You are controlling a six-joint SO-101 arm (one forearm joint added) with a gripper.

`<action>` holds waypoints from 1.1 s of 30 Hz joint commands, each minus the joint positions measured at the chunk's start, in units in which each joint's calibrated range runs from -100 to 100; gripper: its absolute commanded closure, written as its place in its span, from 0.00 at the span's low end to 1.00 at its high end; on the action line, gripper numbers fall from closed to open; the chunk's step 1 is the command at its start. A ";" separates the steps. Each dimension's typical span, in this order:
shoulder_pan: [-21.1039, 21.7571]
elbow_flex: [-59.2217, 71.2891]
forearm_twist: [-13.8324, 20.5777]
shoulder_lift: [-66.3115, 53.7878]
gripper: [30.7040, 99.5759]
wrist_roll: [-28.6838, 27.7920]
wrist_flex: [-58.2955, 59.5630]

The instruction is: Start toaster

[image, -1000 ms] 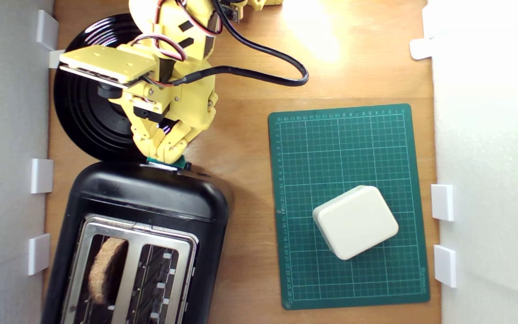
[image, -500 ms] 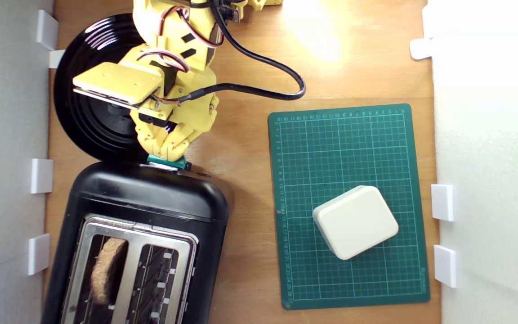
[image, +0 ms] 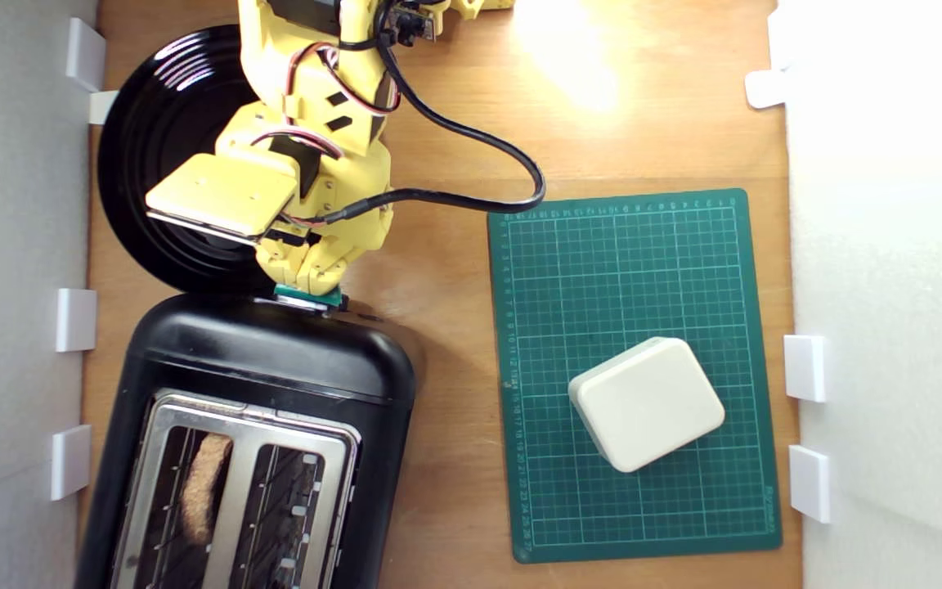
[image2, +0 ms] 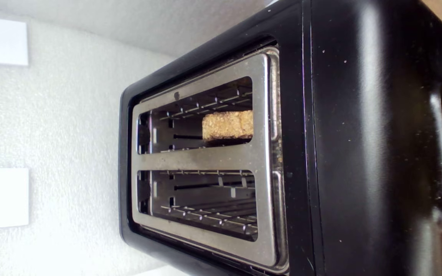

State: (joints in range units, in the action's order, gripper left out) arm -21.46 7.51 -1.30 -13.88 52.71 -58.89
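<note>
The glossy black toaster (image: 266,360) stands at the exterior view's lower left, and its silver top plate (image: 242,425) shows two slots. A brown slice of bread (image: 204,489) sits low in the slot nearer that view's left. The small teal lever (image: 306,297) sticks out of the toaster's far end. My yellow gripper (image: 307,282) is shut and points down, with its tips resting on top of the lever. In the wrist view the toaster (image2: 359,153) fills the frame and the bread (image2: 227,124) sits deep in one slot. The gripper itself is out of that view.
A round black ridged plate (image: 152,147) lies behind the toaster, under the arm. On the exterior view's right, a green cutting mat (image: 626,270) holds a cream rounded box (image: 647,402). White foam walls (image: 13,245) with white clips line both sides. A black cable (image: 471,139) loops off the arm.
The arm has dropped and tucked in over the lever, with the wrist plate shifting toward the toaster. The bread has sunk lower in its slot.
</note>
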 commanded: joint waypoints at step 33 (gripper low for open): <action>2.50 5.81 2.61 7.97 0.99 -1.04 1.12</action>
State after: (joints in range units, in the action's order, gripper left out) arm -19.30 12.51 0.72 -7.29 52.49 -57.53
